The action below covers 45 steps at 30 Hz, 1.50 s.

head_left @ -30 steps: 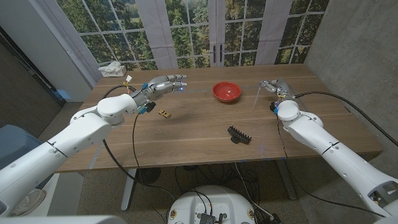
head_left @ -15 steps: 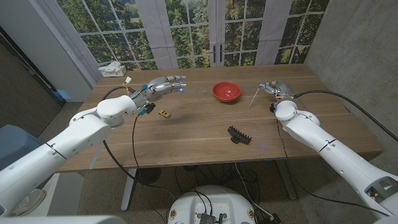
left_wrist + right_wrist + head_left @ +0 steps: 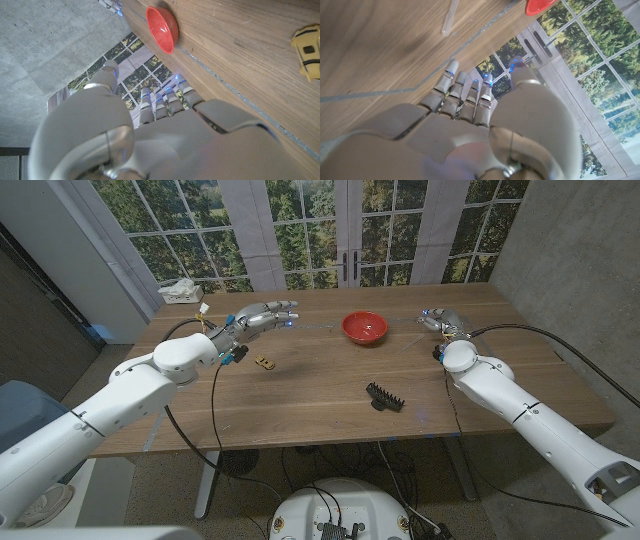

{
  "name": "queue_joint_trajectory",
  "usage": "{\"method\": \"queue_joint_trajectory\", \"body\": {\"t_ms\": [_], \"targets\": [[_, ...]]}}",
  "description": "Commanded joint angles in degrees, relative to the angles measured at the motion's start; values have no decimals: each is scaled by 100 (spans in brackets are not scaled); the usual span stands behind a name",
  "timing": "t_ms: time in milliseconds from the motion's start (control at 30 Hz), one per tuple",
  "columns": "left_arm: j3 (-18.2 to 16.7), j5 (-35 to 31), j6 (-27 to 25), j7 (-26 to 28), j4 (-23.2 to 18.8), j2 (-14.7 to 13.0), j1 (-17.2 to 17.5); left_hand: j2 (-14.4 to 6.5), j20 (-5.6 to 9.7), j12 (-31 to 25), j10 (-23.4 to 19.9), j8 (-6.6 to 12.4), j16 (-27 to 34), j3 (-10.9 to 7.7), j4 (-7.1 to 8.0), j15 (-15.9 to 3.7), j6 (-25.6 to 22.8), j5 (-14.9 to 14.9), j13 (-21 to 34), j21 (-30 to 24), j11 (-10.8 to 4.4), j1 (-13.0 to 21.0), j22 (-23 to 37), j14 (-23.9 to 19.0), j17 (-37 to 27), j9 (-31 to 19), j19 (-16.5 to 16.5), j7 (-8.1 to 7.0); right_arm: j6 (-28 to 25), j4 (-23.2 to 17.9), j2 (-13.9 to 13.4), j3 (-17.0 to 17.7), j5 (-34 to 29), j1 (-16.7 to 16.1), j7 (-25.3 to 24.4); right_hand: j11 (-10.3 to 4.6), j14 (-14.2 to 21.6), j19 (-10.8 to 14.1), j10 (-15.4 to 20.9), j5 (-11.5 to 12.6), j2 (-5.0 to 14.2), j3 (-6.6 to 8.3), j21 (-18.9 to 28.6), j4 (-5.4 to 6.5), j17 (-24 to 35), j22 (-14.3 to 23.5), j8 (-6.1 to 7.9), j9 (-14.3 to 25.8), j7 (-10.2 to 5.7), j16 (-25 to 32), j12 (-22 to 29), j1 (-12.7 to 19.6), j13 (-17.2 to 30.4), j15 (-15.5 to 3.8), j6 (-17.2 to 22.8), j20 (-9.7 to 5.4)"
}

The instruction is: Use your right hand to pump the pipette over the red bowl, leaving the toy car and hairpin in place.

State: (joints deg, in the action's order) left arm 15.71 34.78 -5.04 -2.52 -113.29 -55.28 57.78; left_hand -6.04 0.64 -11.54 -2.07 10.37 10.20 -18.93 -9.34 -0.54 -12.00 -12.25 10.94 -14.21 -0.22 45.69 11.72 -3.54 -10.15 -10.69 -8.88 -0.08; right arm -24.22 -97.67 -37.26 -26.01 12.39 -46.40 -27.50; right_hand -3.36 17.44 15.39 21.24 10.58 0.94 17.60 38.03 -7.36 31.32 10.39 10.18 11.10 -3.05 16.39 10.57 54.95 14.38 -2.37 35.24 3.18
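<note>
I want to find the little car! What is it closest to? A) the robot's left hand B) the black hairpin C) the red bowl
A: the yellow car sits on the table just in front of the left hand, while the bowl and the hairpin lie farther off toward the right.

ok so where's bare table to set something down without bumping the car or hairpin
Bare wood runs between the toy car and the hairpin, and along the near edge left of the hairpin. The far strip is crowded: left hand, red bowl, pipette, right hand.
</note>
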Motion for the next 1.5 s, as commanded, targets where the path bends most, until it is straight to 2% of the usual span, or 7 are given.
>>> {"method": "queue_joint_trajectory", "body": {"t_ms": [33, 433, 567, 733, 1033, 1200, 1500], "targets": [[-10, 136, 415, -270, 301, 170, -7, 26, 139, 18, 52, -78, -7, 7, 27, -30, 308, 37, 6, 18, -48, -140, -3, 92, 4, 6, -1, -111, 807, -183, -96, 290, 400, -231, 360, 43, -179, -221, -76, -41, -30, -107, -122, 70, -41, -15, 36, -1, 38, -77, 31, -256, -40, -291, -81, 100], [-47, 449, 1020, -498, 676, 554, 79, -207, 188, 108, 512, -79, -27, 103, 216, -117, 1183, 172, -42, 121, -221, -615, -70, 491, 15, 51, 163, -585, 2305, 264, 19, 600, 1257, -362, 1386, 310, -624, -399, -249, -34, 188, -383, -393, 469, -202, -37, 43, -6, 264, -292, 49, -1262, -174, -73, -366, -212], [-58, 648, 1291, -616, 858, 781, 117, -475, 208, 108, 604, -76, -21, 14, 329, -124, 1350, 170, -56, 162, -180, -733, -85, 617, -4, 61, 242, -504, 2685, 374, 100, 603, 1316, -378, 1492, 321, -674, -398, -277, -24, 234, -405, -417, 512, -223, -36, 46, -8, 270, -315, 47, -1369, -189, -92, -382, -222], [-102, 827, 1517, -657, 988, 969, 190, -609, 252, 112, 715, -63, -21, -129, 531, -116, 1494, 142, -69, 224, -166, -918, -99, 799, -35, 68, 390, -416, 3297, 655, 285, 657, 1666, -358, 1921, 239, -771, -402, -262, 24, 730, -400, -538, 802, -310, -41, 58, -18, 224, -354, 74, -1890, -251, -273, -428, -695], [-250, 1043, 1996, -574, 1195, 1308, 440, -671, 309, 97, 806, -32, 4, -471, 975, -165, 1566, 49, -80, 280, -159, -1220, -110, 1008, -59, 75, 598, -212, 4020, 954, 571, 726, 2156, -388, 2428, 248, -782, -416, -211, -10, 1024, -362, -637, 1156, -387, -44, 41, -24, 241, -366, 96, -2388, -285, -350, -505, -764], [-369, 1123, 2246, -499, 1314, 1458, 593, -660, 319, 87, 808, -21, 23, -570, 1136, -185, 1557, 18, -82, 268, -174, -1330, -111, 1021, -65, 77, 600, -198, 4228, 925, 587, 752, 2260, -468, 2561, 297, -772, -431, -204, -13, 1015, -387, -682, 1408, -432, -41, 27, -26, 222, -371, 93, -2721, -296, -321, -595, -743], [-522, 1263, 2511, -465, 1666, 1682, 612, -637, 321, 66, 772, 4, 53, -682, 1325, -214, 1486, -17, -87, 248, -189, -1476, -116, 981, -64, 82, 570, -199, 4651, 935, 714, 839, 2448, -699, 2651, 394, -730, -364, -104, -17, 922, -454, -726, 1597, -509, -52, 53, -34, 321, -378, 121, -3080, -310, -176, -583, -642]]}}
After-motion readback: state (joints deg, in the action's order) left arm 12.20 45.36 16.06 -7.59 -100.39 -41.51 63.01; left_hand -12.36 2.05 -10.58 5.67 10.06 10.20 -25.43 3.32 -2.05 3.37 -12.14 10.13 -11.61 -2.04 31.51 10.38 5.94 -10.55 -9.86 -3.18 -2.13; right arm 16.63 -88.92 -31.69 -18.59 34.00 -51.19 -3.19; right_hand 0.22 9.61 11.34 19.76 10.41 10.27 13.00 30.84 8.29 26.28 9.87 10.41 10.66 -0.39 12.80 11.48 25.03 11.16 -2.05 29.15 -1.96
